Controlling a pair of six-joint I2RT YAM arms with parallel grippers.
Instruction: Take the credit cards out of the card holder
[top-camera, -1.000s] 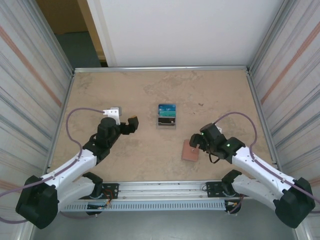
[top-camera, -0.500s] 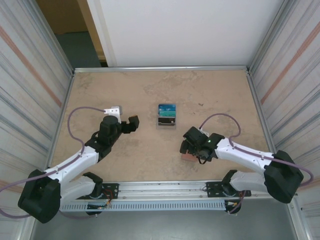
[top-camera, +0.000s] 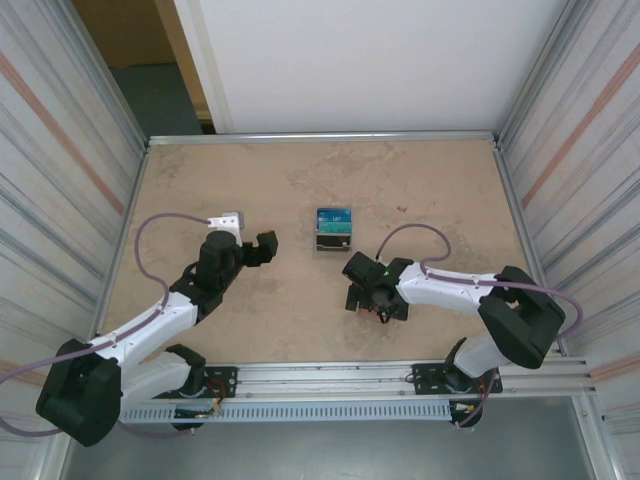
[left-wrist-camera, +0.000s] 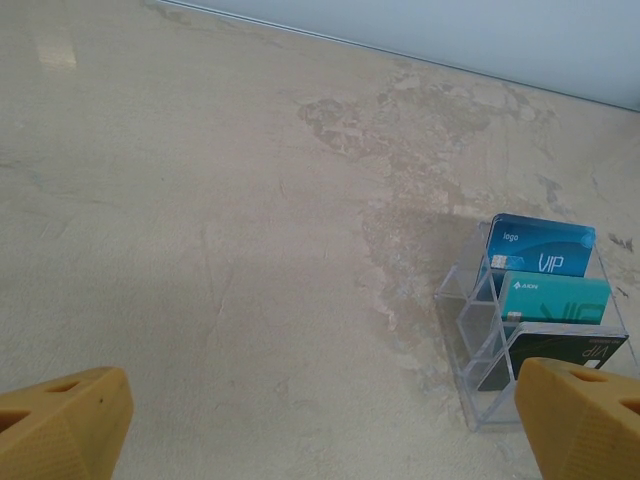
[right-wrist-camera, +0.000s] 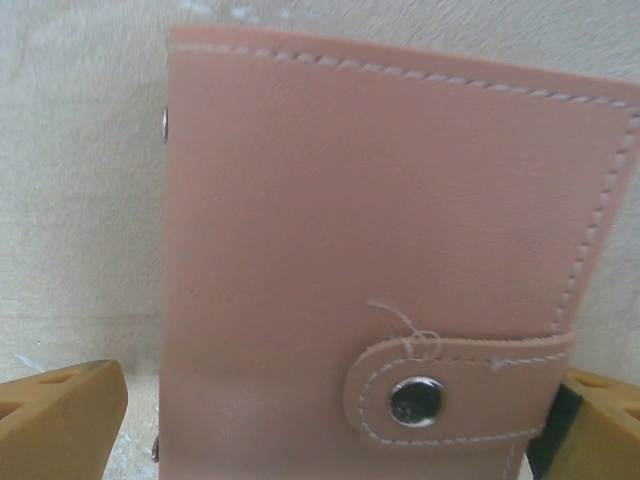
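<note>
The card holder (right-wrist-camera: 380, 200) is a tan-pink leather wallet lying closed on the table, its strap tab (right-wrist-camera: 450, 385) snapped shut, so whatever it holds is hidden. My right gripper (right-wrist-camera: 330, 420) is open, with one yellow finger (right-wrist-camera: 60, 415) on each side of the wallet's near end. From above, the right gripper (top-camera: 366, 294) covers the wallet. Blue, teal and dark green credit cards (left-wrist-camera: 550, 290) stand in a clear stand (left-wrist-camera: 470, 300). My left gripper (left-wrist-camera: 320, 430) is open and empty, left of that stand; from above, the left gripper (top-camera: 260, 249) sits apart from it.
The clear stand (top-camera: 333, 243) with its cards sits mid-table, just beyond and left of the right gripper. Bare sandy table (top-camera: 250, 190) spreads around it. Metal rails and ribbed side walls (top-camera: 60, 200) bound the table.
The right arm has swung left and inward, bringing its gripper over the wallet, which now lies hidden under it from above. The left arm has barely moved.
</note>
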